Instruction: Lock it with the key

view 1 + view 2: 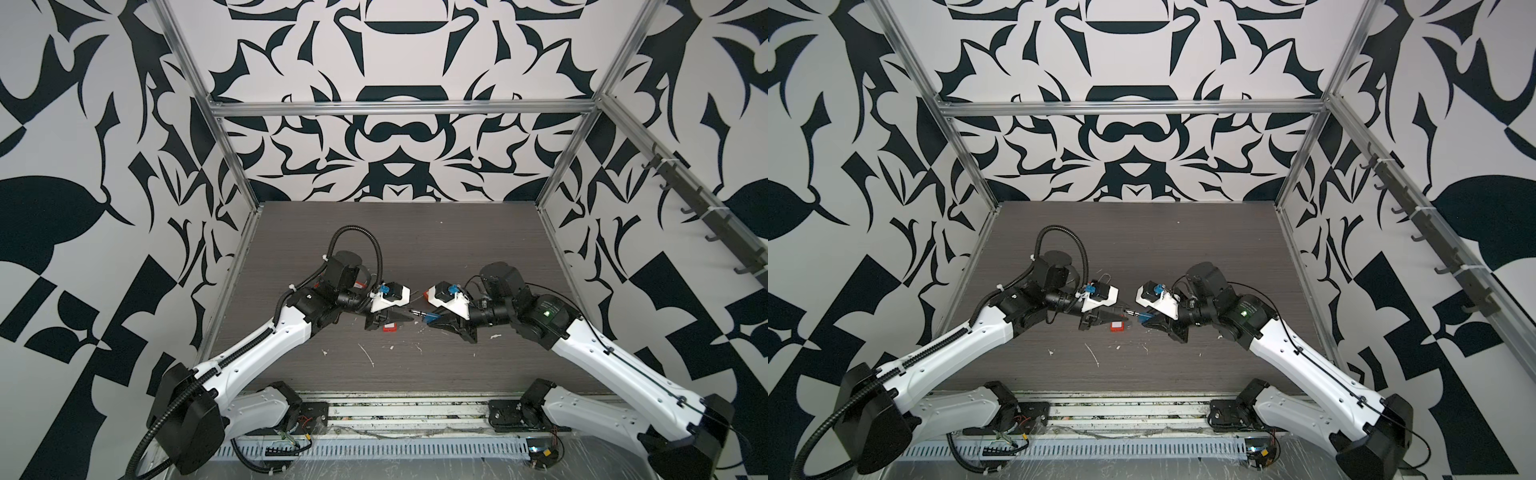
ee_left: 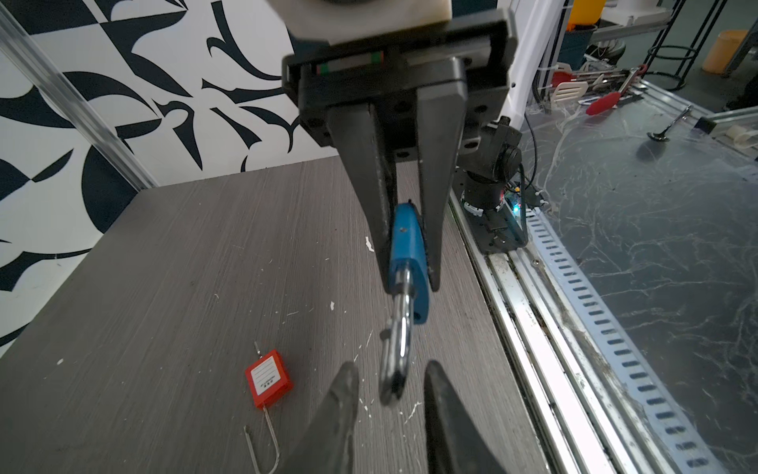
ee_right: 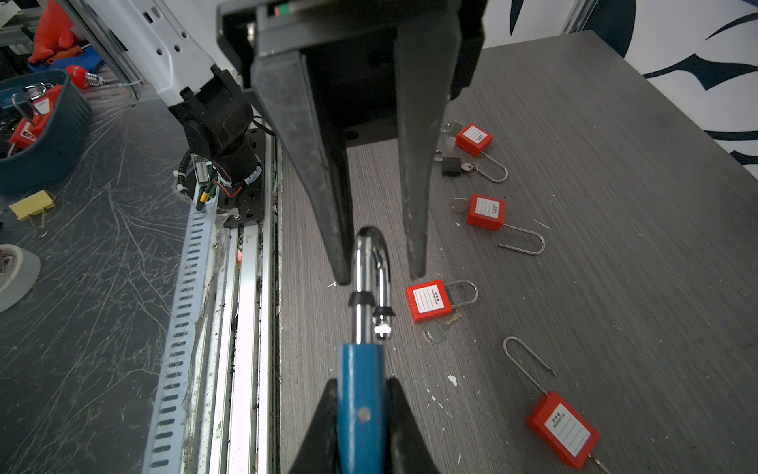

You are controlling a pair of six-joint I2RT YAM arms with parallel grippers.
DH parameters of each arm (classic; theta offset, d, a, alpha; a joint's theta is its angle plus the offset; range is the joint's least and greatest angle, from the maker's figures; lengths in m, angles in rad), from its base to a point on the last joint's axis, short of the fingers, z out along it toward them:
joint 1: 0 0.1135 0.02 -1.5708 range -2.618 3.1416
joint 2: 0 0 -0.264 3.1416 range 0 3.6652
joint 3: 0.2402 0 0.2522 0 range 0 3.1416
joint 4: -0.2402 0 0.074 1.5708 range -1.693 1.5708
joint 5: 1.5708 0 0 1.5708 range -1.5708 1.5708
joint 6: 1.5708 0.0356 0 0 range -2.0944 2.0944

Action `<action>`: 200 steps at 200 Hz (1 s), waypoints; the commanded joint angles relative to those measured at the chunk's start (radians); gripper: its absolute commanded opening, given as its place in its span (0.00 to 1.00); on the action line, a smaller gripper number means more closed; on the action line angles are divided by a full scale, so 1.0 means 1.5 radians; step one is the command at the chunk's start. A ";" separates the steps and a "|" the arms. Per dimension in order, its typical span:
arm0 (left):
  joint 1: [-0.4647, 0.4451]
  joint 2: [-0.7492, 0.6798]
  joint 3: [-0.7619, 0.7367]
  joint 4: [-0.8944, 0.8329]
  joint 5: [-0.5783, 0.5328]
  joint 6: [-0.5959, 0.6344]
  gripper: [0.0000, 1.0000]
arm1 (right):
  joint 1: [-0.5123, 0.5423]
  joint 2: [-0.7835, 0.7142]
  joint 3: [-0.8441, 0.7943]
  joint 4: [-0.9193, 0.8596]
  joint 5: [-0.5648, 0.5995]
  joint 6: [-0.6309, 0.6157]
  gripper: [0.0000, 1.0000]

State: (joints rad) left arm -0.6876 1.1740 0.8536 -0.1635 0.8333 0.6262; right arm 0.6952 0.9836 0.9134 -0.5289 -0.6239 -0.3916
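Observation:
My right gripper (image 3: 361,381) is shut on the body of a blue padlock (image 3: 360,410), held above the table. The padlock's chrome shackle (image 3: 371,262) points at my left gripper (image 3: 381,279), and the shackle's short leg stands free of the body. In the left wrist view, the left gripper (image 2: 391,369) is open, its fingertips (image 2: 346,385) flanking the shackle (image 2: 396,361) with a gap on each side. Both top views show the two grippers tip to tip at mid-table, left gripper (image 1: 409,320) facing blue padlock (image 1: 430,318). A silver key (image 3: 434,334) lies by a red padlock (image 3: 428,301). No key shows in the blue padlock.
Several red padlocks lie on the grey table, among them red padlock (image 3: 486,211), red padlock (image 3: 564,429) and red padlock (image 2: 268,377) just below the grippers. A metal rail (image 3: 246,287) runs along the table's front edge. A bin (image 3: 41,131) sits beyond it.

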 commanded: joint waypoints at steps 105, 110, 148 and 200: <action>-0.012 -0.006 0.020 -0.030 0.006 0.025 0.21 | 0.002 0.008 0.033 0.008 -0.028 -0.007 0.00; -0.012 -0.005 0.020 -0.030 0.009 0.025 0.19 | 0.002 0.009 0.034 0.006 -0.028 -0.007 0.00; -0.020 0.006 0.025 -0.030 0.018 0.025 0.11 | 0.002 0.014 0.034 0.006 -0.029 -0.006 0.00; -0.032 0.016 0.025 -0.031 0.040 0.014 0.00 | 0.002 0.012 0.025 0.034 0.002 -0.019 0.00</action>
State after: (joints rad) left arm -0.7174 1.1873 0.8619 -0.1932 0.8375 0.6510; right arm 0.6952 1.0115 0.9161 -0.5587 -0.6369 -0.4004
